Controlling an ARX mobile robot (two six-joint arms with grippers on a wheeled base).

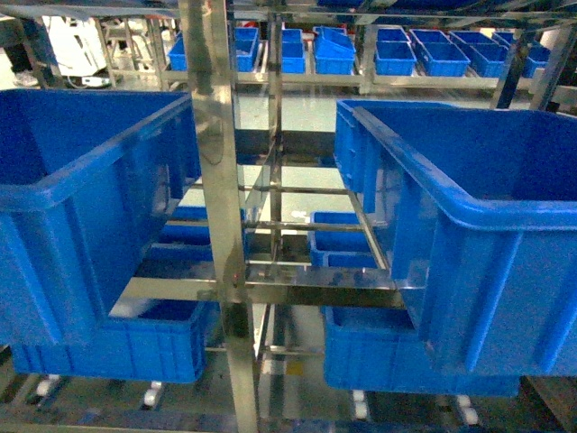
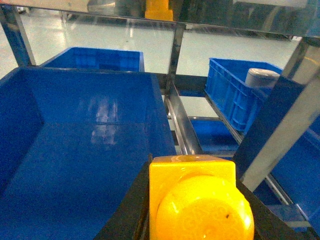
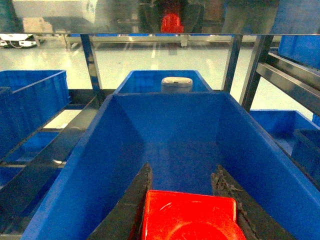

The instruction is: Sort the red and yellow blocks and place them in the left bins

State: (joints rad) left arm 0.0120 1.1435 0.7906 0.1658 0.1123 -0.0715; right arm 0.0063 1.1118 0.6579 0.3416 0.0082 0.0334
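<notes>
Both bricks look light, rigid and slick—best pinched on flat sides: the left gripper (image 2: pixel 192 200) clamps the yellow block (image 2: pixel 195 197) above its blue crate (image 2: pixel 75 165), the right gripper (image 3: pixel 187 207) clamps the red block (image 3: pixel 187 217) over another crate (image 3: pixel 90 165).

left big crate (image 1: pixel 86 194): open top, interior bare in the left wrist view, room to go down anywhere inside its walls. right big crate (image 1: pixel 469 225): also open-topped, floor bare in the right wrist view. steel upright (image 1: pixel 216 180) stands between the two crates, close to the head camera, blocking any crossing at the middle. rack rails (image 1: pixel 297 225) run in the gap behind it. a horizontal bar (image 3: pixel 160 34) crosses above the far end of the right crate. slanted post (image 2: pixel 280 135) crowds the left crate's right side.
</notes>
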